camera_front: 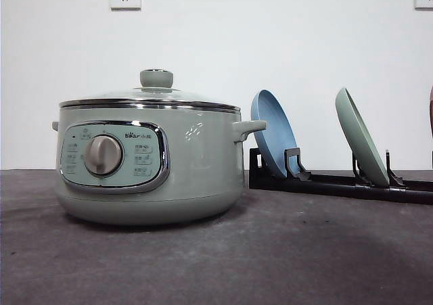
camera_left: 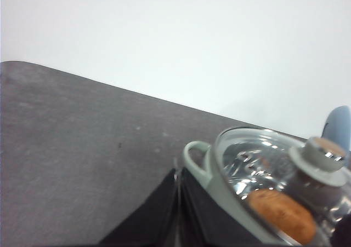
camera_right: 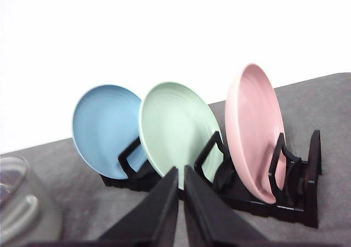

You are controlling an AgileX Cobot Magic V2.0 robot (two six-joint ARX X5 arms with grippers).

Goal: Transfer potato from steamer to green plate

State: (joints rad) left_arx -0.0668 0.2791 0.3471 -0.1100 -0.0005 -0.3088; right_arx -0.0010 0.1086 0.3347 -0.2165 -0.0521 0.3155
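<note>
The steamer (camera_front: pixel 149 163) stands on the left half of the table with its glass lid (camera_front: pixel 150 97) on. Through the lid the left wrist view shows the orange-brown potato (camera_left: pixel 282 215) lying inside the steamer (camera_left: pixel 219 178). The green plate (camera_front: pixel 360 137) stands on edge in a black rack to the right; it is also the middle plate (camera_right: pixel 176 129) in the right wrist view. My left gripper (camera_left: pixel 178 174) is shut and empty, well back from the steamer. In front of the green plate, a short way off, my right gripper (camera_right: pixel 181 171) is shut and empty.
The black rack (camera_front: pixel 338 182) also holds a blue plate (camera_front: pixel 273 132) next to the steamer and a pink plate (camera_right: pixel 255 132) on the far side of the green one. The lid's green knob (camera_left: pixel 323 155) sticks up. A white wall stands behind the dark table.
</note>
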